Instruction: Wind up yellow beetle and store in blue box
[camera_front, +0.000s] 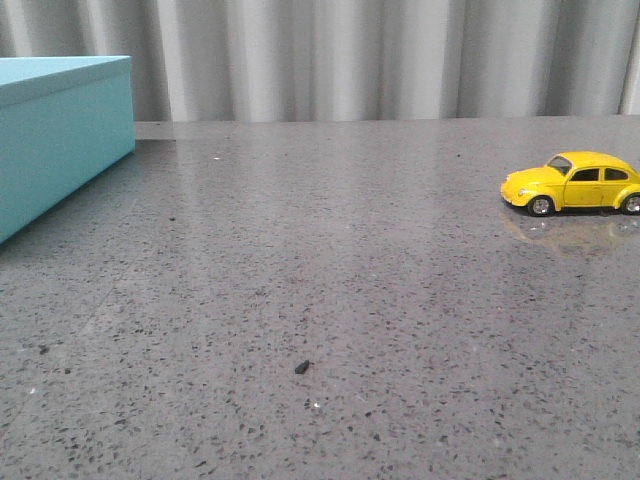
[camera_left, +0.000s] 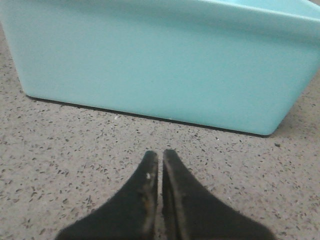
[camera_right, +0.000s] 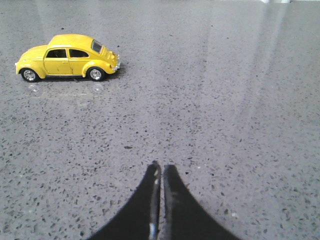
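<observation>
Left tool (camera_left: 160, 157): clenched, fingers pressed together with nothing between them, low over the bench (camera_front: 320, 300), facing the blue box's side.
Right tool (camera_right: 161, 170): clenched and empty, above bare bench, apart from the beetle.
Yellow beetle (camera_front: 573, 183): upright on all wheels at the bench's right side, side-on in the front view, nose toward the left.
Blue box (camera_front: 55, 135): at the far left edge of the bench, well apart from the beetle.
Backdrop: grey pleated curtain (camera_front: 380, 60).
</observation>
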